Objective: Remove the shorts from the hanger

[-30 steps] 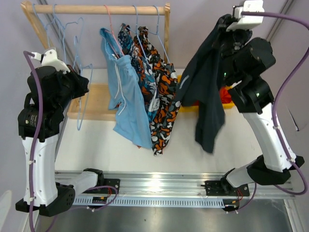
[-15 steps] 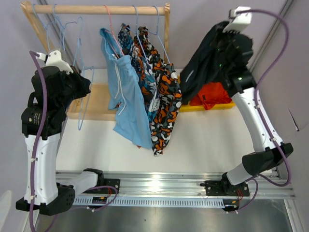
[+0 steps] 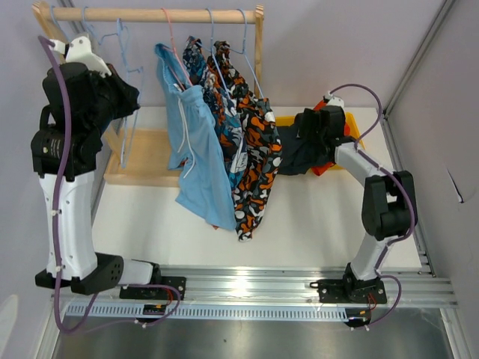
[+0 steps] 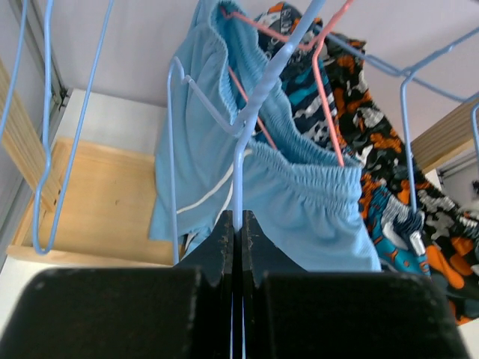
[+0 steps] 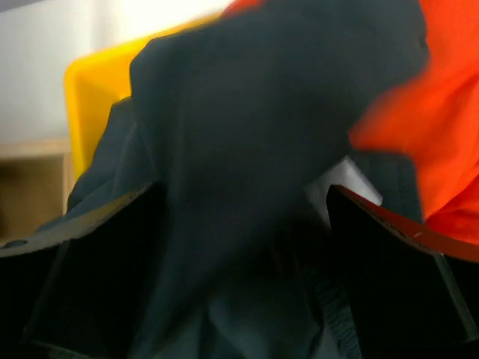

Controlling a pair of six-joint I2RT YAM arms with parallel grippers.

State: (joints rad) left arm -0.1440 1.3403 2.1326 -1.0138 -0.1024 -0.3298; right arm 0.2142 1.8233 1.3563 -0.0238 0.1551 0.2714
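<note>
The wooden rack point(image 3: 150, 13) stands at the far left of my table point(image 3: 314, 224). Three pairs hang on it from wire hangers point(image 3: 217, 45). The light blue shorts point(image 3: 198, 149) are closest to my left claw point(image 4: 236, 217), the blue-and-orange print shorts point(image 3: 228, 127) sit just behind them, and the orange-black-white blotch shorts point(image 3: 254, 157) are on the right. My left claw is raised at the rack, just left of the light blue pair, with its fingers pressed together on the wire of a blue wire hanger point(image 4: 243, 134).

At the far right, the dark grey shorts point(image 3: 299, 157) lie heaped over the left end of the yellow bin point(image 3: 284, 120), spilling toward the table. My right claw point(image 5: 239, 194) hangs right over them with its fingers spread wide. The grey cloth lies between them, and I cannot tell whether it touches the pads. In the bin, the plain orange shorts point(image 3: 323, 169) show just right of the grey pair.
</note>
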